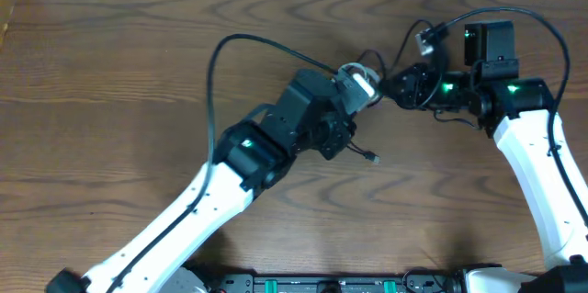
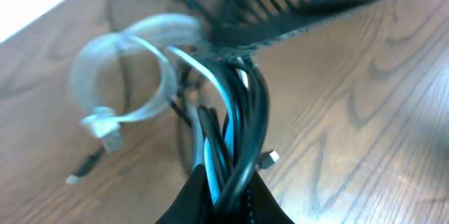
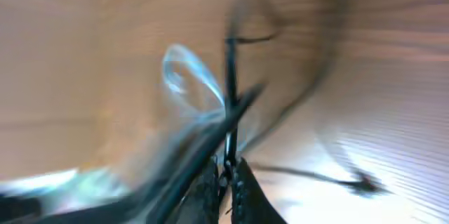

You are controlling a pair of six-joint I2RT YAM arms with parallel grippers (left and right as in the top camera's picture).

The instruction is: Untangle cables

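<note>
overhead, the left arm's black 2-finger gripper (image 1: 354, 93) covers most of the short white cord (image 1: 361, 79), and the long thin black cord (image 1: 365, 153) shows a small plug end below it and curves near the right gripper; where the 2 cross is hidden. the right wrist view is smeared all over: the right arm's black gripper (image 3: 226, 178) is cut by the bottom edge and the strands run together. the left wrist view blurs the white loop.
</note>
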